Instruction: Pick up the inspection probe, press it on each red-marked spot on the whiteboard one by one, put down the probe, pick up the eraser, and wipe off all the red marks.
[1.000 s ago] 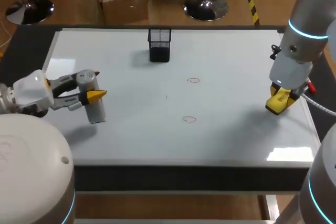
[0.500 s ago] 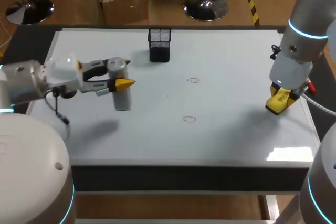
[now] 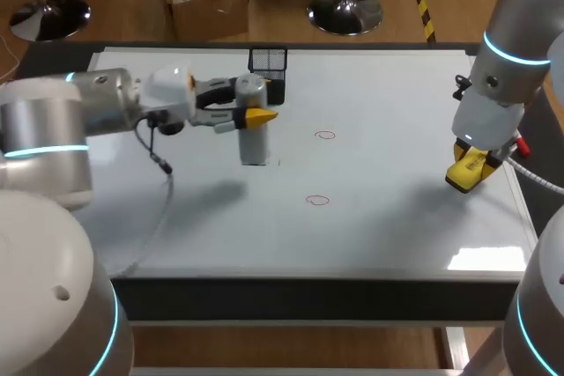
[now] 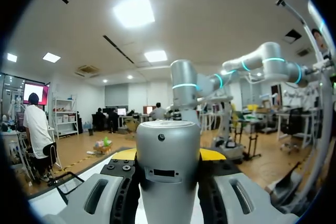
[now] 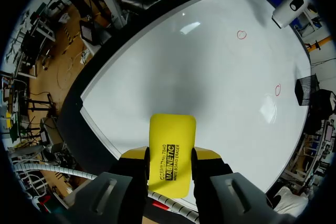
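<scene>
The grey cylindrical probe point(image 3: 252, 134) stands upright in my left gripper point(image 3: 250, 109), which is shut on its upper part, just in front of the black mesh holder point(image 3: 268, 63). It hangs over the whiteboard point(image 3: 397, 103), left of the far red mark point(image 3: 326, 136); a nearer red mark point(image 3: 317, 201) lies toward the front. The left wrist view shows the probe point(image 4: 168, 171) filling the gap between the fingers of that gripper point(image 4: 168, 156). At the right edge my right gripper point(image 3: 470, 170) is shut on the yellow eraser point(image 5: 170, 153), above the board with both marks point(image 5: 241, 34) point(image 5: 277, 89) to its left.
The mesh holder point(image 5: 307, 90) stands near the board's far edge. The board's dark frame point(image 3: 317, 292) runs along the front. My left arm's cable point(image 3: 163, 173) droops over the left part of the board.
My left arm has carried the probe from the board's left edge rightward and away, to just in front of the mesh holder. The right arm and eraser have stayed still.
</scene>
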`<state>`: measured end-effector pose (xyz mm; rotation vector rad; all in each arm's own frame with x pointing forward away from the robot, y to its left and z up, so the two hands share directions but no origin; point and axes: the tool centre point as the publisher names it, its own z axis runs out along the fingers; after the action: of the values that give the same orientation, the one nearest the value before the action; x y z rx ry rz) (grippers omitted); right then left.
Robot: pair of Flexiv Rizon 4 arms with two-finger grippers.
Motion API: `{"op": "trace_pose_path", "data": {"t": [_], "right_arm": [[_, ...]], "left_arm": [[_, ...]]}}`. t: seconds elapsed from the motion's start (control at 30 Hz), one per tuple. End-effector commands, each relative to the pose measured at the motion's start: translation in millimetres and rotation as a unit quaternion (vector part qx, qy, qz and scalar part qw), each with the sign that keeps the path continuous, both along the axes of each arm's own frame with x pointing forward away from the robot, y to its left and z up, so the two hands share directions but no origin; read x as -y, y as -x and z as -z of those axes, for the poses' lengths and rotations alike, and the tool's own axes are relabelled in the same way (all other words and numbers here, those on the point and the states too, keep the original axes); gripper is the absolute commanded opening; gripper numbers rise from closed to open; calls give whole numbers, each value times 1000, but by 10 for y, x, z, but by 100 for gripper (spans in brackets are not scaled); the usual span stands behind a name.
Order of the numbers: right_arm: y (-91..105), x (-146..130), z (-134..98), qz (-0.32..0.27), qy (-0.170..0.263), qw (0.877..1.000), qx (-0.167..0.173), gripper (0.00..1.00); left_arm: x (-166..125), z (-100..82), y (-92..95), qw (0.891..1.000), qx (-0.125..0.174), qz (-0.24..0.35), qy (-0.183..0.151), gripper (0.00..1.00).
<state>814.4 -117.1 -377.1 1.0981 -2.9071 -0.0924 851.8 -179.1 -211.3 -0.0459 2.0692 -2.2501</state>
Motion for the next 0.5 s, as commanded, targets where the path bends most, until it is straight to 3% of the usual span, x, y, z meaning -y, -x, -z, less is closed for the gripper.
{"op": "trace_pose_path", "data": {"t": [0.03, 0.5], "right_arm": [[-4, 5, -3, -1, 1, 1000, 0, 0], [-4, 5, -3, -1, 1, 1000, 0, 0]], "left_arm": [[440, 24, -282, 999, 1, 47, 2, 0], [979, 194, -576, 998, -12, 60, -14, 0]]}}
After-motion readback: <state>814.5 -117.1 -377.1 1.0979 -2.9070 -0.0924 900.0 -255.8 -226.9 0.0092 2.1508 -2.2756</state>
